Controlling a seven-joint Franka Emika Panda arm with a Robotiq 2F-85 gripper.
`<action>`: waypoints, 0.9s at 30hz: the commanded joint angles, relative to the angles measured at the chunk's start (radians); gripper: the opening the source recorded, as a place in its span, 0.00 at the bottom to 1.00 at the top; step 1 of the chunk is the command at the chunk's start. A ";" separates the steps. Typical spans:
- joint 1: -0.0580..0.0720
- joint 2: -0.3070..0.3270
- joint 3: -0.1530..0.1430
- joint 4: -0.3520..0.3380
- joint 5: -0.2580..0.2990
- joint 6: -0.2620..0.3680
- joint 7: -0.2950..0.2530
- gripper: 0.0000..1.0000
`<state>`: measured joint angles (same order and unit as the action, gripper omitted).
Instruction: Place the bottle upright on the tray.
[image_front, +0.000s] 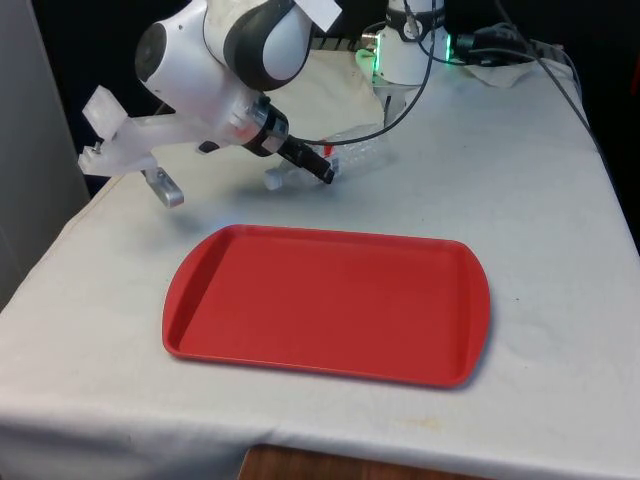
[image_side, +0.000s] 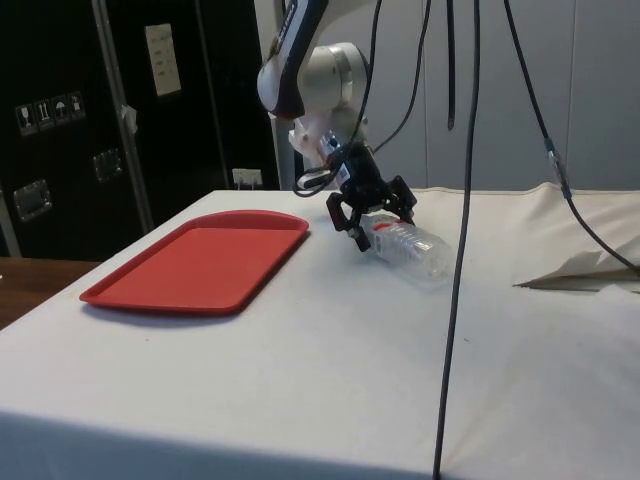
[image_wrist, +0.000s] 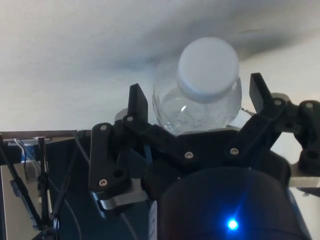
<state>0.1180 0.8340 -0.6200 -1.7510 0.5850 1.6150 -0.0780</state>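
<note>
A clear plastic bottle with a white cap lies on its side on the white cloth, beyond the far edge of the red tray. My gripper is open and low over the bottle's cap end. In the wrist view its fingers straddle the bottle just behind the cap, with a small gap on each side. From the side, the gripper sits at the end of the bottle nearest the tray. The tray holds nothing.
Black cables hang in front of the side view and trail across the table near the robot base. A fold of cloth rises at the side view's right. The table edge runs at the front view's left.
</note>
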 joint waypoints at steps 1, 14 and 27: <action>-0.003 0.003 0.002 0.005 0.002 -0.005 0.000 1.00; 0.001 0.009 0.000 0.000 0.000 0.000 -0.001 1.00; 0.000 0.010 -0.001 0.003 0.001 -0.003 -0.003 1.00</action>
<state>0.1200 0.8430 -0.6220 -1.7510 0.5850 1.6150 -0.0810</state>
